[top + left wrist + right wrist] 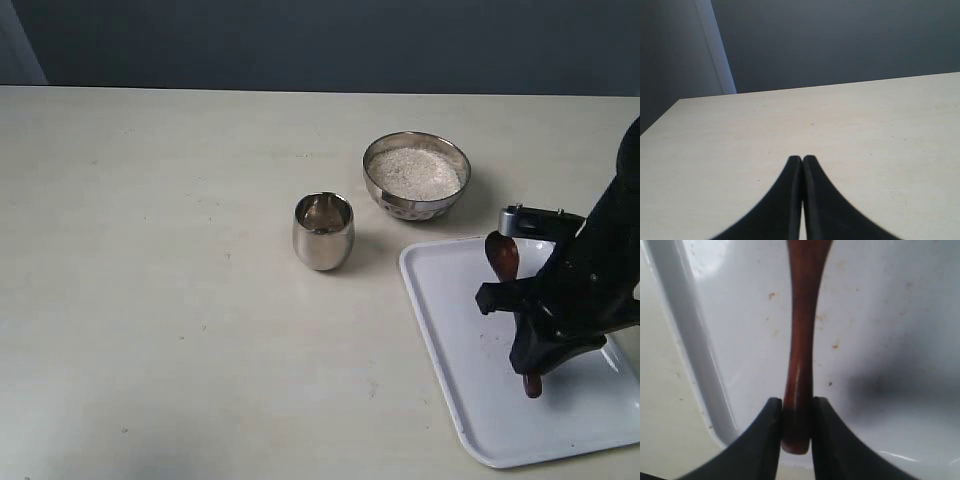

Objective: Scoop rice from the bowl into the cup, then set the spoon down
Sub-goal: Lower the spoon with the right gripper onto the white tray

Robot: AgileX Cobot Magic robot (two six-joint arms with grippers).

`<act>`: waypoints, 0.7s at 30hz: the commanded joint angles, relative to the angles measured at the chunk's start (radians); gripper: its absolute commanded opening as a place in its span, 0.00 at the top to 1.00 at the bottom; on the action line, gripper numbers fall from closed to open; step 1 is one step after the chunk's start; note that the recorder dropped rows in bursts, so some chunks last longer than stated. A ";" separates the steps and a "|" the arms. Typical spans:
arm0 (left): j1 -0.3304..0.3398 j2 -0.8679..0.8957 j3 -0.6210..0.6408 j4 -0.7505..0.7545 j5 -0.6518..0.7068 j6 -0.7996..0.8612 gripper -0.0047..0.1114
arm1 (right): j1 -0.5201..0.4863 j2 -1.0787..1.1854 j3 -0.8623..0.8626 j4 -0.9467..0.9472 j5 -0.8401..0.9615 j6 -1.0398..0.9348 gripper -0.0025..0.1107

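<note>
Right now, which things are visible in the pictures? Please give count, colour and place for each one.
table: one, cream, under everything.
bowl: one, shiny steel, beyond the tray.
rice: one heap, white, inside the bowl.
cup: one, shiny steel, left of the bowl, apart from it.
tray: one, white, right side of table.
spoon: one, reddish-brown wood, over the tray.
left jaws: one pair, black, shut, above the table.
right jaws: one pair, black, shut on the spoon handle.
</note>
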 commanded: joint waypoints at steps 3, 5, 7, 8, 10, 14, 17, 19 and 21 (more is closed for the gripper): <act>0.000 -0.005 -0.003 0.003 -0.007 -0.003 0.96 | -0.006 0.049 0.002 0.006 -0.006 -0.018 0.98; 0.000 -0.005 -0.003 0.003 -0.007 -0.003 0.96 | -0.006 0.058 0.000 0.006 -0.008 -0.018 0.98; 0.000 -0.005 -0.003 0.003 -0.007 -0.003 0.96 | -0.006 0.062 0.000 0.006 -0.010 -0.018 0.98; 0.000 -0.005 -0.003 0.003 -0.007 -0.003 0.96 | -0.006 0.064 0.000 0.006 -0.010 -0.018 0.98; 0.000 -0.005 -0.003 0.003 -0.007 -0.003 0.96 | -0.006 0.064 0.000 0.006 -0.010 -0.020 0.98; 0.000 -0.005 -0.003 0.003 -0.007 -0.003 0.96 | -0.006 0.064 0.000 0.006 -0.010 -0.020 0.98; 0.000 -0.005 -0.003 0.003 -0.007 -0.003 0.96 | -0.006 0.064 0.000 0.006 -0.008 -0.020 0.98; 0.000 -0.005 -0.003 0.003 -0.007 -0.003 0.96 | -0.006 0.064 0.000 0.006 -0.008 -0.020 0.98; 0.000 -0.005 -0.003 0.003 -0.007 -0.003 0.96 | -0.006 0.064 0.000 0.006 -0.008 -0.020 0.98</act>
